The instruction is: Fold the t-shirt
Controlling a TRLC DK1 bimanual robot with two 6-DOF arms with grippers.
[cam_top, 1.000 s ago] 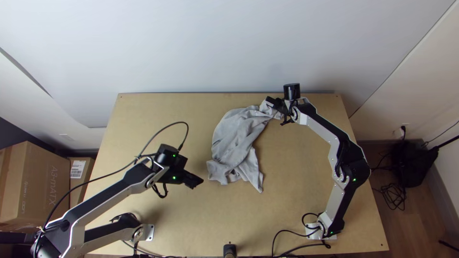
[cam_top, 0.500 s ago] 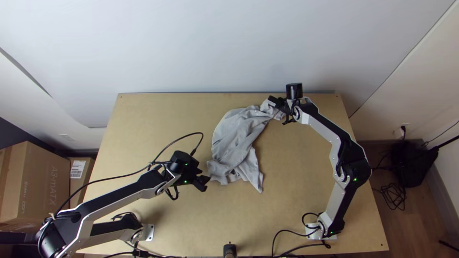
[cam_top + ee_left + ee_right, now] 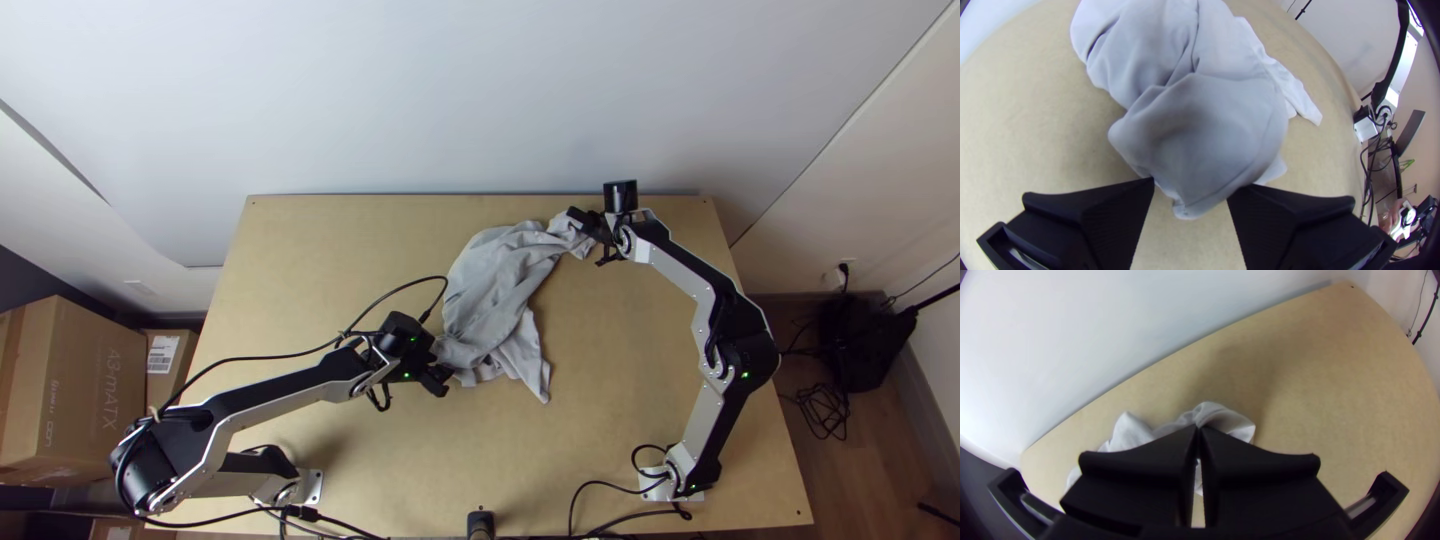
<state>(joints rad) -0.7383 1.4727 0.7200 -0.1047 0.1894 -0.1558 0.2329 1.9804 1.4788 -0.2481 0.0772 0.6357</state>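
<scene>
One crumpled, pale grey cloth t-shirt is laid slantwise between the black, broad-fingered left gripper and the matching black right gripper, its folds heaped rather than flat. By its drape it is judged light, soft and limp, with little to break, though a shallow pinch could slip or drag one layer alone. Between the left gripper's fingers, set wide apart, a narrow corner is framed, ungripped. Hold is best taken there, low and deep enough for every layer to be caught. At the right gripper the far end is pinched between fingers brought together, and a loose flap is left poking out just beyond their tips. Beneath both grippers is the light wooden table, against which the cloth could be drawn straight once both ends are held.
</scene>
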